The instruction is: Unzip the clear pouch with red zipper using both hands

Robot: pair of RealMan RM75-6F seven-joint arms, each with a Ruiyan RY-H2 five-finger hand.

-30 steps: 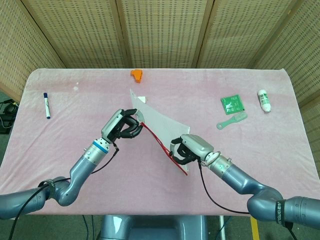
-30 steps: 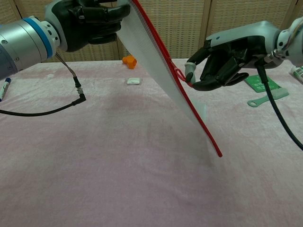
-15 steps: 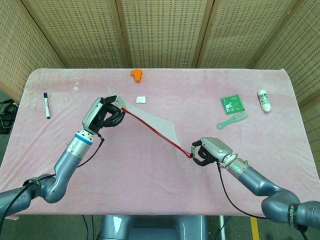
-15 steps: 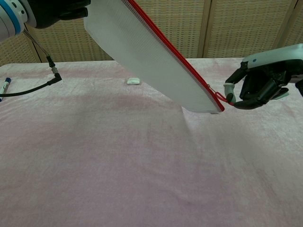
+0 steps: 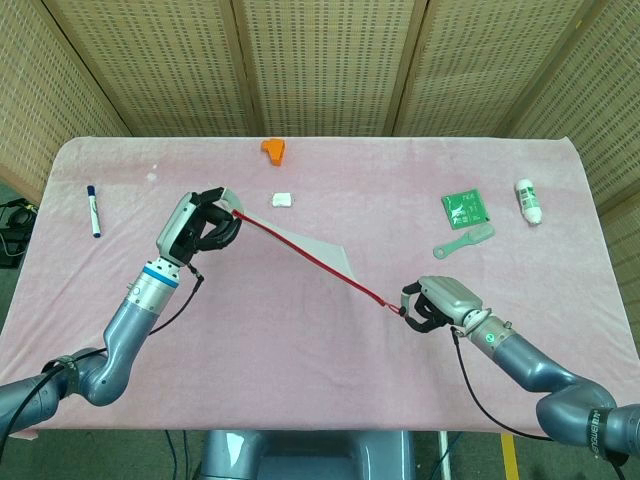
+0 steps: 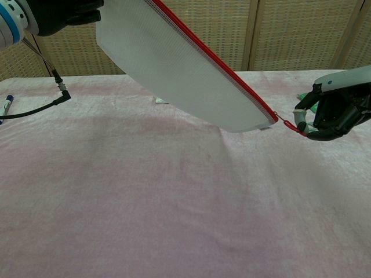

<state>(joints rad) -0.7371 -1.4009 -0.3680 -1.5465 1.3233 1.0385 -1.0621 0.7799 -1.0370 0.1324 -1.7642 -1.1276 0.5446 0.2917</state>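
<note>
The clear pouch (image 5: pixel 310 245) (image 6: pixel 179 81) with its red zipper (image 5: pixel 300 252) (image 6: pixel 214 58) hangs stretched in the air between my two hands, slanting down from upper left to lower right. My left hand (image 5: pixel 203 226) (image 6: pixel 61 13) grips the pouch's upper left end. My right hand (image 5: pixel 430 305) (image 6: pixel 333 116) pinches the red zipper pull (image 5: pixel 392 305) (image 6: pixel 288 123) just past the pouch's lower right corner. The pouch's lower edge hangs free above the pink cloth.
On the pink tablecloth (image 5: pixel 330 370) lie a blue marker (image 5: pixel 92 210) at far left, an orange piece (image 5: pixel 273 149) and a small white block (image 5: pixel 284 199) at the back, a green card (image 5: pixel 464 208), a green tool (image 5: pixel 463 241) and a white bottle (image 5: pixel 528 201) at right.
My hands have drawn apart: the right hand slid the zipper pull along to the pouch's lower right end and beyond, while the left hand carried its end up and to the left.
</note>
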